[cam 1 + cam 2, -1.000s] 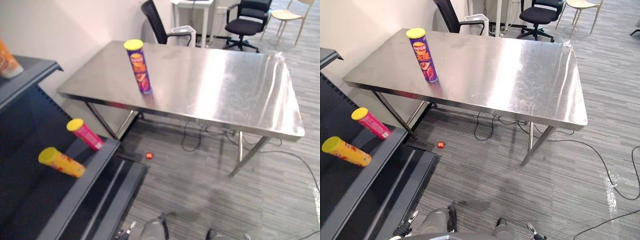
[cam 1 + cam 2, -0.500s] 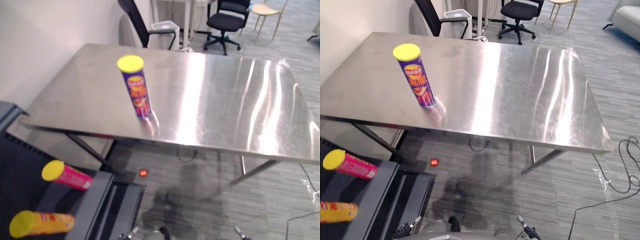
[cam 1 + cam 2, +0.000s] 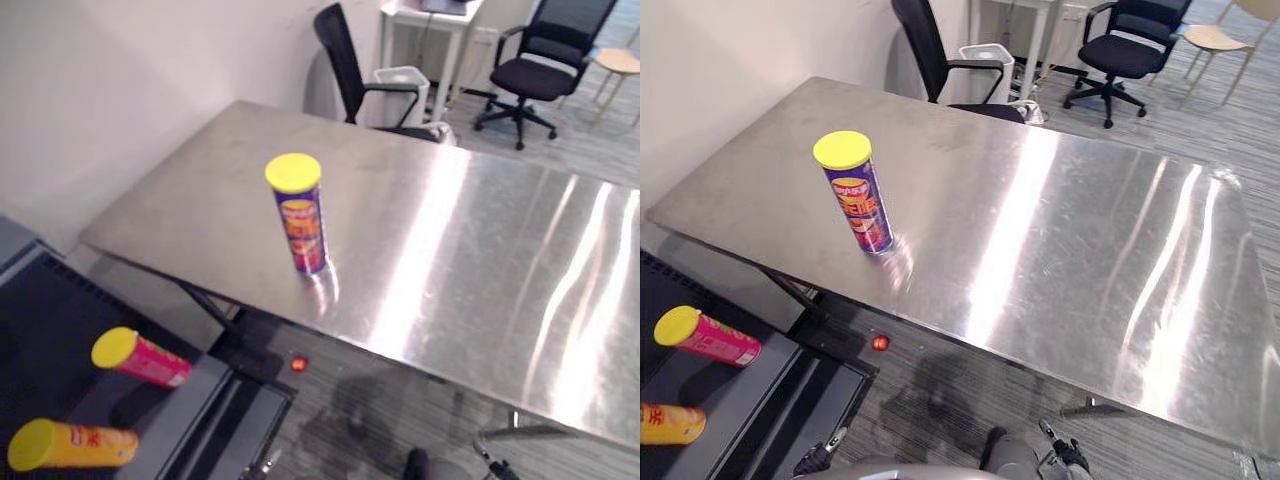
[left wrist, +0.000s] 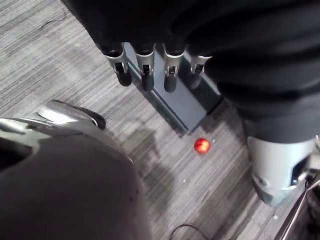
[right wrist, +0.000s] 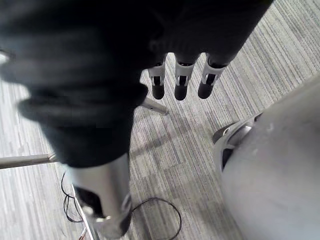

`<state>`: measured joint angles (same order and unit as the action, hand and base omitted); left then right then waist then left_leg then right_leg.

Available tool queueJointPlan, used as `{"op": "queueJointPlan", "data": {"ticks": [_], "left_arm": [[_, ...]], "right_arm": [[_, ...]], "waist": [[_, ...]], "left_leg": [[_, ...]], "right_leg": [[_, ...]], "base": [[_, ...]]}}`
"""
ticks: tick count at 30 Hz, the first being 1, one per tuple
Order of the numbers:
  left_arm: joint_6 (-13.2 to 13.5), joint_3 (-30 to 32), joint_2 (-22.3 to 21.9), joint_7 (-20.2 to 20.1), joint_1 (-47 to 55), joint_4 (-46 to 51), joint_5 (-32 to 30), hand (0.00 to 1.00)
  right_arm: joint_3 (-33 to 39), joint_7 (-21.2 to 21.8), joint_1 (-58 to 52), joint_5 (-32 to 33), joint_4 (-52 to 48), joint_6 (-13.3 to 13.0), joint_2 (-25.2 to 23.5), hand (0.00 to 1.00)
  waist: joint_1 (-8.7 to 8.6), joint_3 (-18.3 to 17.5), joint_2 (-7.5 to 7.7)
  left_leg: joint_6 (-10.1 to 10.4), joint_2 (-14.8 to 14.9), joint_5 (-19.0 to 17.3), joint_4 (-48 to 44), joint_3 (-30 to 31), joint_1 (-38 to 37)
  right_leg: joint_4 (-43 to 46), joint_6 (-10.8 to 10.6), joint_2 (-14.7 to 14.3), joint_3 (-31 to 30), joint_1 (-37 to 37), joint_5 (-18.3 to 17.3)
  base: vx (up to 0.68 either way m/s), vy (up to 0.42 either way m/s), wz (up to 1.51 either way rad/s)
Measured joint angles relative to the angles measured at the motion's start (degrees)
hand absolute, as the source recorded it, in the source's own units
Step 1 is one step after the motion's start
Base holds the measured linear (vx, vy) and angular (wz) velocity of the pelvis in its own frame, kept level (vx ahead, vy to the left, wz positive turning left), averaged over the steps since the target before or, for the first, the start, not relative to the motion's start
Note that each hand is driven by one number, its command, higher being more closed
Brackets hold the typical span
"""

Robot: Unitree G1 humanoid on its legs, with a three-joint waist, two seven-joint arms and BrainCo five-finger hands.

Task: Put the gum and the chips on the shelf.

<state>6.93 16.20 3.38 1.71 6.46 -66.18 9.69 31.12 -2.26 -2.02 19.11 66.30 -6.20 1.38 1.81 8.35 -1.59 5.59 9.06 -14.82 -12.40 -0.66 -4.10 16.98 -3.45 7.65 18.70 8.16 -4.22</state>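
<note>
A purple chips can (image 3: pixel 303 225) with a yellow lid stands upright on the steel table (image 3: pixel 480 260), near its front left edge. The dark shelf (image 3: pixel 60 330) is at the lower left, below the table's corner. On it stand a pink can (image 3: pixel 140 358) and a yellow-orange can (image 3: pixel 70 445), both upright. A small red round thing (image 3: pixel 298 363) lies on the floor under the table edge; it also shows as the red thing (image 4: pixel 202 145) beneath my left hand. My left hand (image 4: pixel 146 74) hangs over the floor, fingers straight, holding nothing. My right hand (image 5: pixel 181 82) hangs the same way, empty.
A white wall runs along the table's left side. Behind the table stand a black office chair (image 3: pixel 350 70), a white bin (image 3: pixel 400 85) and a second black chair (image 3: pixel 545 70). Grey carpet floor (image 5: pixel 190 150) lies under both hands.
The whole picture has shifted as the camera moved; the table now looks closer. The chips can and the two cans on the shelf keep their places. Both hands still hang empty.
</note>
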Motion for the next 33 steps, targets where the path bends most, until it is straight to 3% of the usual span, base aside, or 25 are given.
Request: {"op": "queueJointPlan", "data": {"ticks": [1,4,6,8,15,23,33], "left_arm": [[0.01,0.00,-0.19,-0.01,0.00,0.14,0.16,0.00],[0.00,0.01,1.16,-0.11,0.01,0.24,0.54,0.00],[-0.01,0.04,1.44,-0.14,0.02,0.23,0.78,0.00],[-0.01,0.09,1.45,-0.17,0.01,0.23,0.80,0.00],[-0.02,-0.15,1.46,-0.09,0.08,0.15,0.63,0.00],[-0.12,-0.02,1.57,0.02,0.69,-0.05,0.22,0.00],[-0.25,2.87,0.97,-0.36,0.37,-1.60,-1.98,0.00]], "right_arm": [[-0.03,0.02,0.00,0.00,0.10,0.03,-0.17,0.00],[-0.03,0.09,0.25,-0.05,2.05,0.20,-0.76,0.00],[-0.02,0.09,0.22,-0.05,2.56,0.37,-0.83,0.00],[0.00,0.12,0.22,-0.14,2.92,0.51,-0.83,0.00],[1.58,0.06,0.12,-0.40,4.25,0.57,-0.69,0.00],[4.62,-0.12,-1.34,-0.41,4.28,0.71,-0.04,0.00],[20.58,-0.69,-1.91,2.38,4.26,0.79,3.28,0.00]], "waist": [[-0.01,0.01,0.03],[0.07,-0.07,2.44],[0.06,-0.24,2.91],[0.04,-0.29,2.88],[-0.04,-0.69,2.76],[-0.06,-1.64,2.29],[-1.11,-3.01,1.28]], "left_leg": [[-0.16,-0.17,0.29,0.29,0.06,-0.03],[0.12,-1.13,1.31,0.59,0.35,1.28],[0.12,-1.29,1.31,1.17,0.47,1.70],[0.12,-1.40,1.31,1.38,0.65,1.86],[0.12,-1.72,1.31,4.38,0.67,1.87],[0.11,-1.91,1.35,5.77,-1.87,-0.28],[0.01,-2.70,1.41,8.68,-5.85,-4.58]], "right_leg": [[-0.48,-0.06,0.19,0.34,-0.44,-0.04],[-6.47,-0.43,0.30,1.15,-2.81,0.19],[-10.36,-1.53,-0.23,1.23,-4.12,1.23],[-15.27,-1.36,-1.21,1.62,-5.81,4.38],[-22.97,-1.22,-1.96,1.84,-7.88,9.36],[-23.37,-1.67,-1.91,-0.58,-8.27,10.00],[-23.13,-2.08,-1.80,-4.68,-8.45,10.38]], "base": [[0.01,-0.006,0.35],[-0.03,-0.020,0.31],[-0.03,0.005,0.12],[-0.05,0.020,0.02],[-0.08,0.010,0.00],[-0.04,0.009,-0.14],[0.06,0.039,-0.22]]}}
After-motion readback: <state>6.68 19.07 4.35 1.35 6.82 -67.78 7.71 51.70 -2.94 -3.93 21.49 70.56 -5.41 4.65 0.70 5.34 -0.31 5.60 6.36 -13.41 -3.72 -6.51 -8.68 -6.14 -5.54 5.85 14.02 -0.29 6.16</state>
